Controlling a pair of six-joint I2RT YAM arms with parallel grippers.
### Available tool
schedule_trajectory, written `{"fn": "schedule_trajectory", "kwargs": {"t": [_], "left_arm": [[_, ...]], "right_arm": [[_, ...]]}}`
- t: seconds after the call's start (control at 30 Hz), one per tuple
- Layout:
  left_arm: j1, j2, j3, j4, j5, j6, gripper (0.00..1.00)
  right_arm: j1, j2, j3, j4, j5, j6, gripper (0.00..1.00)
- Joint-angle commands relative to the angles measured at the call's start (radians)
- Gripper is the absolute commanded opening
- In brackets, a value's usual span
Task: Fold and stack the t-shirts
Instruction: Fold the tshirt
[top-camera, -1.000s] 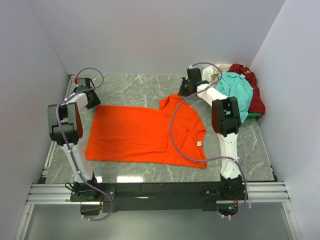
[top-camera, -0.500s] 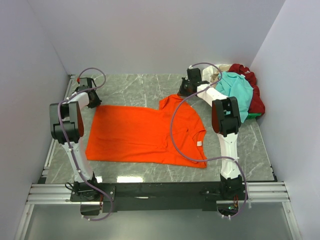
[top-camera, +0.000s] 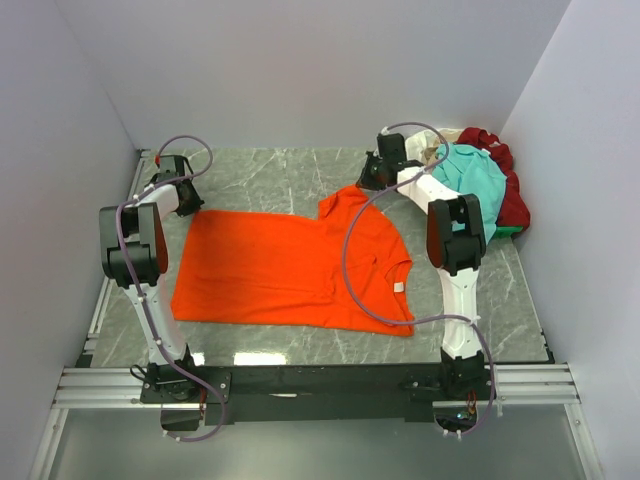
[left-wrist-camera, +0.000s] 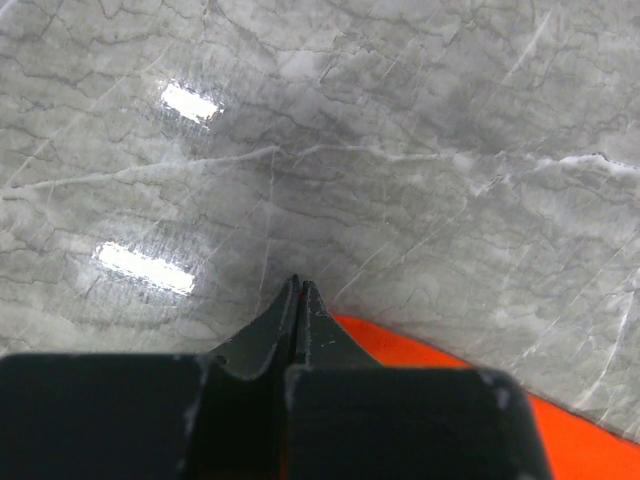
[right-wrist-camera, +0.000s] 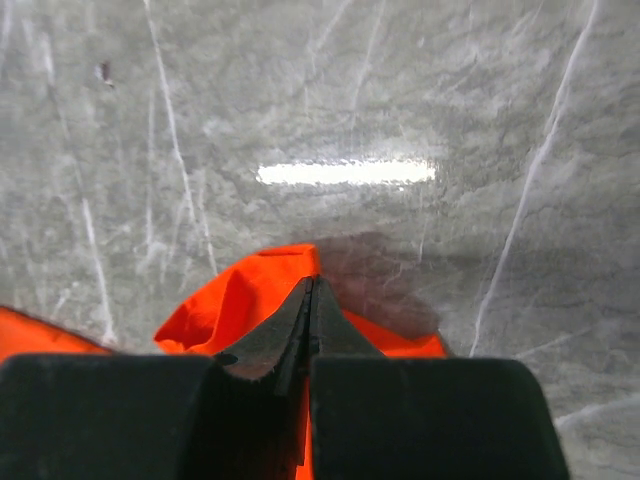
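An orange t-shirt (top-camera: 290, 265) lies spread flat on the marble table (top-camera: 270, 175), its white neck label (top-camera: 398, 287) to the right. My left gripper (top-camera: 189, 206) is at the shirt's far left corner. In the left wrist view its jaws (left-wrist-camera: 298, 286) are pressed together with a sliver of orange cloth (left-wrist-camera: 420, 355) between and beside them. My right gripper (top-camera: 366, 183) is shut on the far sleeve, and the orange cloth (right-wrist-camera: 250, 295) bunches up around its closed tips (right-wrist-camera: 310, 283). More t-shirts, teal (top-camera: 476, 180), dark red (top-camera: 512, 198) and cream (top-camera: 438, 150), lie heaped at the far right.
Grey walls close in the table on the left, back and right. The heap of shirts sits right behind the right arm's elbow (top-camera: 452, 232). A metal rail (top-camera: 300, 385) runs along the near edge between the arm bases.
The left gripper's jaws have closed at the shirt's far left corner. The right gripper has risen slightly, still holding the sleeve.
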Motion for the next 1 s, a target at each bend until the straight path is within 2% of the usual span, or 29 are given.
{"fn": "schedule_trajectory", "kwargs": {"t": [0.0, 0.47, 0.7, 0.83, 0.93, 0.97], "left_arm": [[-0.007, -0.027, 0.019, 0.003, 0.029, 0.007, 0.0], [-0.007, 0.028, 0.139, 0.016, 0.139, -0.03, 0.0], [-0.007, 0.084, 0.257, 0.011, 0.202, -0.028, 0.0], [-0.007, 0.061, 0.237, 0.028, 0.208, -0.017, 0.0], [-0.007, 0.009, 0.171, 0.069, 0.211, 0.003, 0.0], [-0.007, -0.011, 0.147, 0.068, 0.205, 0.006, 0.0]], "right_arm": [[-0.023, -0.082, 0.039, 0.046, -0.017, 0.013, 0.0], [-0.075, 0.047, 0.25, 0.008, -0.081, 0.036, 0.0], [-0.096, 0.107, 0.364, -0.023, -0.121, 0.041, 0.0], [-0.098, 0.038, 0.282, 0.026, -0.153, 0.049, 0.0], [-0.096, -0.064, 0.142, 0.09, -0.198, 0.05, 0.0], [-0.098, -0.135, 0.035, 0.115, -0.205, 0.053, 0.0]]}}
